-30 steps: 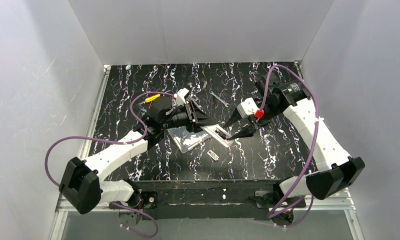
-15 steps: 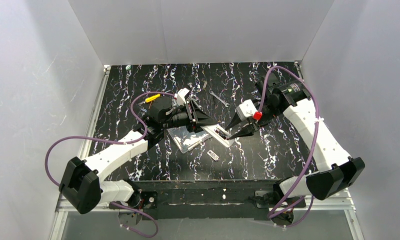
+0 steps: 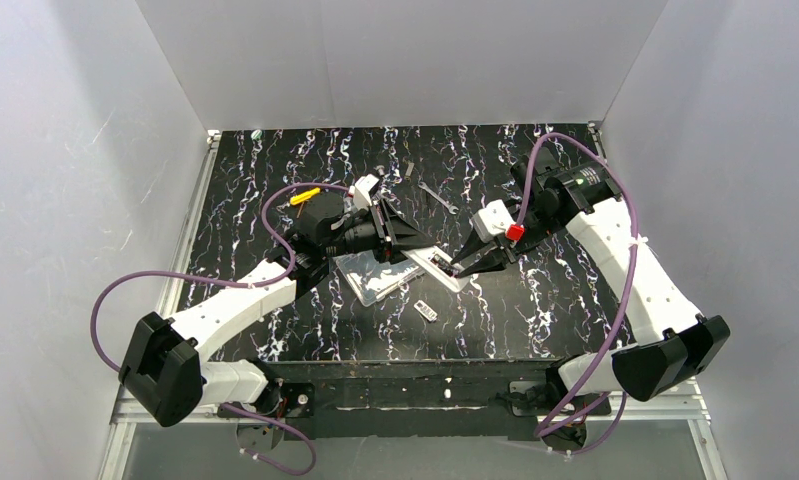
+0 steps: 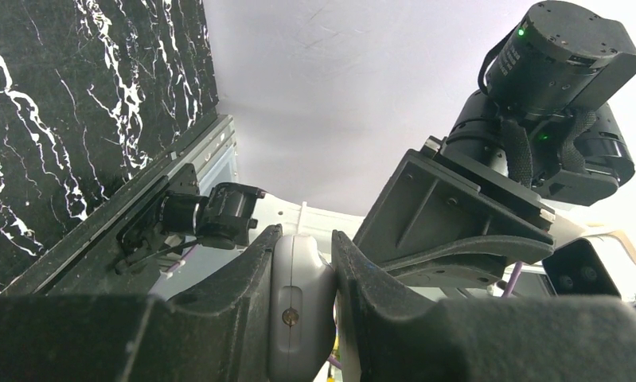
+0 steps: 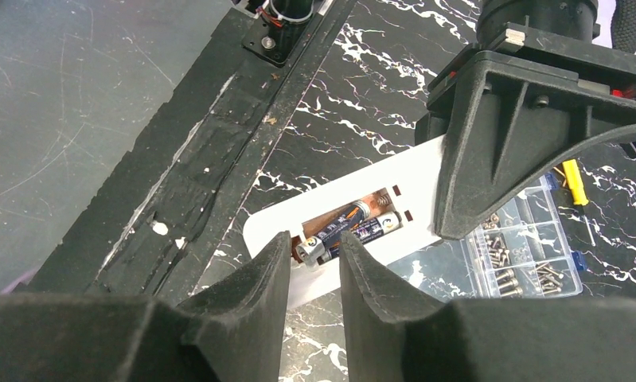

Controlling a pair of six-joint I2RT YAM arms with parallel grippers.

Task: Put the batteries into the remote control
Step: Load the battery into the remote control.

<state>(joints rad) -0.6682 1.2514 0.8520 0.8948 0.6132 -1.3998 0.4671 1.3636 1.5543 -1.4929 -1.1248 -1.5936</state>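
The white remote control (image 5: 382,169) lies back up over the table, its compartment open. My left gripper (image 3: 418,247) is shut on one end of it; in the left wrist view the remote's rounded end (image 4: 298,310) is pinched between the fingers. Two dark batteries lie in the compartment. One battery (image 5: 337,231) sits tilted, its metal end raised at the near edge. The other battery (image 5: 376,228) lies flat beside it. My right gripper (image 5: 314,239) hovers at that raised end with its jaws slightly apart and nothing held. In the top view it (image 3: 462,268) sits at the remote's (image 3: 437,266) right side.
A clear plastic compartment box (image 5: 521,247) of screws lies under the left gripper, also in the top view (image 3: 373,282). A small flat piece (image 3: 425,309) lies in front of it. A thin metal strip (image 3: 435,193) lies farther back. A yellow-handled tool (image 5: 573,177) lies beyond the box.
My right gripper has moved left and down, closing in on the remote's open compartment. The left gripper has held the remote still.
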